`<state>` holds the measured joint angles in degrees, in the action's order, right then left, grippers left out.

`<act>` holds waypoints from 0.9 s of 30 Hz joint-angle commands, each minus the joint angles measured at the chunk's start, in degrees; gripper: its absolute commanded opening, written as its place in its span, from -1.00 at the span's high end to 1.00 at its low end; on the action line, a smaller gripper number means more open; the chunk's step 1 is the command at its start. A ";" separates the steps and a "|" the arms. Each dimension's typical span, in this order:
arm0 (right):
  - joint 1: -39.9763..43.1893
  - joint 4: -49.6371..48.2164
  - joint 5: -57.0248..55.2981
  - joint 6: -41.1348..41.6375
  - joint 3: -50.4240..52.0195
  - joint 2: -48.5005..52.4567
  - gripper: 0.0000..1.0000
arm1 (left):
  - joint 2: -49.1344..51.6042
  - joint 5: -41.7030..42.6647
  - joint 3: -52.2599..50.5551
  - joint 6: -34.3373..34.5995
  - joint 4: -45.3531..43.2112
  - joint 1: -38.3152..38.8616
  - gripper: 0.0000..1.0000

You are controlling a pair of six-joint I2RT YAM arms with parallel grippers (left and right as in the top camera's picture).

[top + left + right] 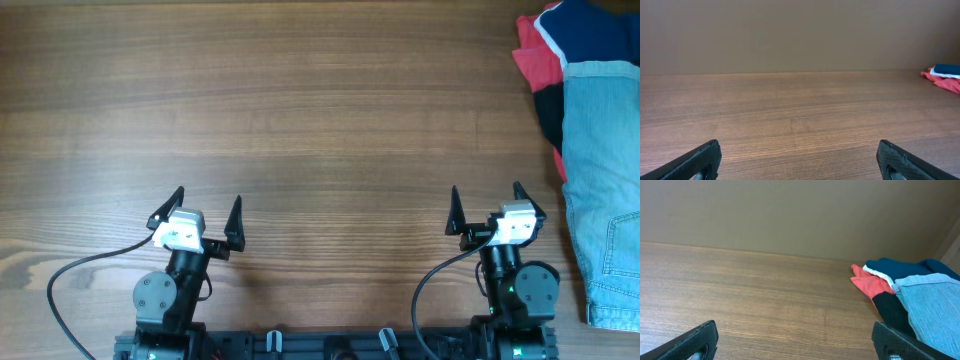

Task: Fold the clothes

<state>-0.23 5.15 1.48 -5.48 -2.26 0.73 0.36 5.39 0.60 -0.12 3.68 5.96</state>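
Progress: nothing folded yet.
Jeans (605, 190): heaped at 3 o'clock, overlapping the red and navy garments (545, 50).
Left gripper (209, 196): wide, empty.
Right gripper (485, 189): wide, empty.
Remaining: fetch, spread, fold.

The broad brown wooden table (320, 120) had a fine, straight grain and a smooth, low-sheen finish. The pale, faded light-blue denim jeans (605, 180) were matt woven cloth, coarse in texture, with raised stitched seams. The crumpled red, navy and black garments (545, 55) looked like softer, smoother cloth. The left gripper (208, 196) and right gripper (485, 190) had pointed fingers of matt black plastic, faintly grainy in the wrist views, and small smooth white plastic housings (180, 232). The thin black cable (90, 265) looked smooth and rubbery. The plain tan wall (800, 35) was flat and matt.
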 commanded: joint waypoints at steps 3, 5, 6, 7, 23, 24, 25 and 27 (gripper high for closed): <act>-0.07 -0.31 0.94 -0.52 -0.26 -0.46 -0.99 | -0.20 -0.11 -0.28 0.57 0.28 0.20 -1.00; -0.07 -0.31 0.94 -0.52 -0.26 -0.46 -0.99 | -0.20 -0.11 -0.28 0.57 0.28 0.20 -1.00; -0.07 -0.31 0.94 -0.52 -0.26 -0.46 -0.99 | -0.20 -0.11 -0.28 0.57 0.28 0.20 -1.00; -0.07 -0.33 0.94 -0.52 -0.26 -0.46 -0.99 | -0.20 -0.11 -0.28 0.57 0.28 0.20 -1.00; -0.07 0.15 9.22 14.91 -0.76 -0.26 -0.99 | 0.04 3.56 0.20 10.03 0.35 0.20 -0.99; -0.07 2.34 10.05 14.95 -2.12 0.42 -1.00 | 0.09 5.07 1.22 12.09 1.84 0.20 -1.00; -0.07 4.15 10.03 14.97 -3.21 0.94 -1.00 | 0.11 5.07 2.38 13.14 3.80 0.20 -0.99; -0.07 7.56 10.01 15.06 -5.92 2.45 -0.99 | 0.33 5.07 4.61 14.12 6.78 0.20 -0.99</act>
<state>-0.23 10.07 8.67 7.07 -3.46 1.26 0.47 7.57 1.63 8.45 6.26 5.96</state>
